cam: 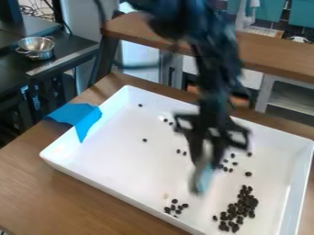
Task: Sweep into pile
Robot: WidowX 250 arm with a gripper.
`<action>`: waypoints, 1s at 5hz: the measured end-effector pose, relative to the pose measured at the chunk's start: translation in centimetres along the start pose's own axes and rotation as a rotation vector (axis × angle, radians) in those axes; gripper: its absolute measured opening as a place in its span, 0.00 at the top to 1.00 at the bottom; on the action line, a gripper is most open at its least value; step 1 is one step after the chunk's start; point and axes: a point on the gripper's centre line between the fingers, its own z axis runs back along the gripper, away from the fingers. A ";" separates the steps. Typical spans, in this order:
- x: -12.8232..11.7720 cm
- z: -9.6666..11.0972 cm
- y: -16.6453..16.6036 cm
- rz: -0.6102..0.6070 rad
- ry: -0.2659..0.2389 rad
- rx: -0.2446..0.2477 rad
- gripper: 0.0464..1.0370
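A white tray (pixel 104 158) is set on a wooden table (pixel 67 197). Toward its near corner, dark beans (pixel 242 206) are gathered in a loose heap, a smaller cluster beside it; others are scattered farther in. Above them the gripper (pixel 205 160) is seen blurred, a pale bluish item (pixel 203 178) at its lower end; whether anything is grasped cannot be told. Beyond, a metal bowl (pixel 38 51) is placed on a dark counter (pixel 67 55).

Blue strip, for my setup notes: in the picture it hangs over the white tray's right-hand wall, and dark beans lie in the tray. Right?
Wrong side: the camera view shows the blue strip over the left-hand wall of the white tray. Dark beans do lie in it.
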 end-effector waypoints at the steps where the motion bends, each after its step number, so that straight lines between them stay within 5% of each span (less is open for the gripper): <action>1: 1.2 3.1 2.9 -0.008 0.007 -0.059 0.68; 3: 3.7 3.5 10.5 0.008 -0.074 -0.008 0.68; 4: 5.6 1.5 13.4 0.036 -0.153 0.093 0.68; 5: 6.6 -0.2 15.3 0.047 -0.196 0.136 0.68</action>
